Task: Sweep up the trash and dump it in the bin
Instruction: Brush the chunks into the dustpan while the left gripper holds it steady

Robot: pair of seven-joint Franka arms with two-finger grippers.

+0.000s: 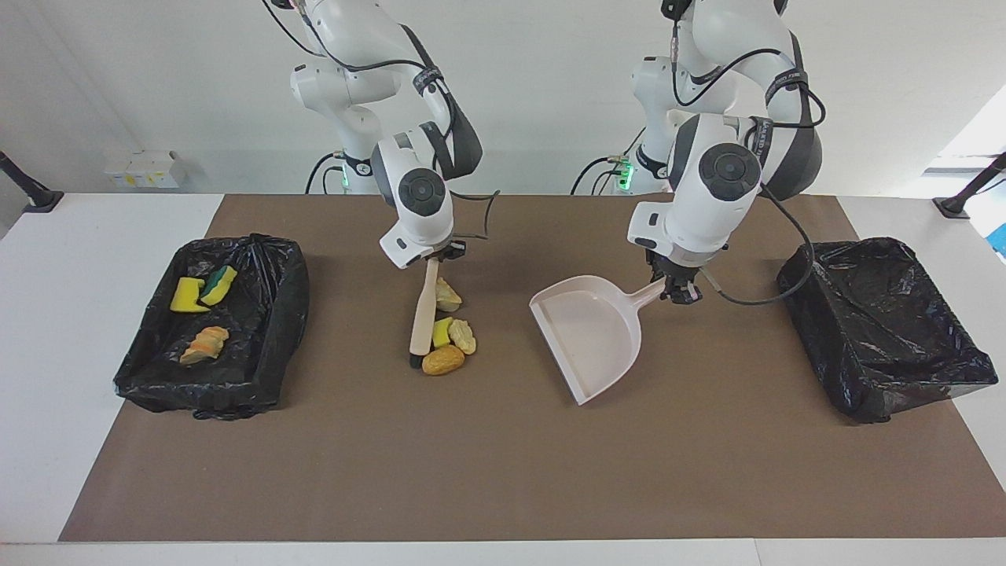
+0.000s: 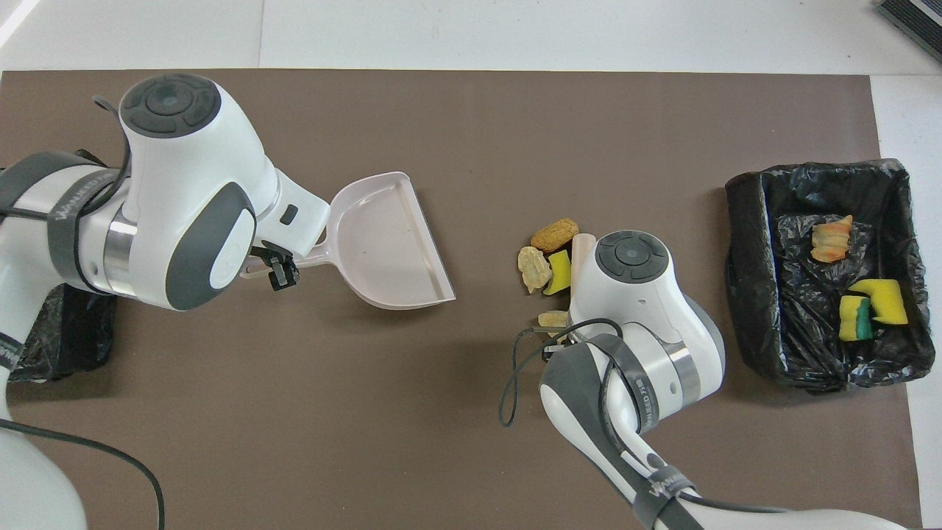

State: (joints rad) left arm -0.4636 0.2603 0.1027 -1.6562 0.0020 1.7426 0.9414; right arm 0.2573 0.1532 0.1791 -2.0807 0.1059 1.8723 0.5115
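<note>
Mid-mat, right gripper (image 1: 440, 255) clamps brush (image 1: 423, 318) beside four trash scraps (image 1: 449, 334); at three o'clock in facing view, left gripper (image 1: 677, 292) grips dustpan (image 1: 593, 334) handle.

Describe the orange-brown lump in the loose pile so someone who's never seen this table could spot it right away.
Find the brush held by the right gripper on the brown mat. A loose pile of four scraps lies beside it, toward the dustpan. The orange-brown lump is the pile's scrap farthest from the robots, by the brush's tip: rounded and bread-like, unlike its pale beige and yellow neighbours.
</note>
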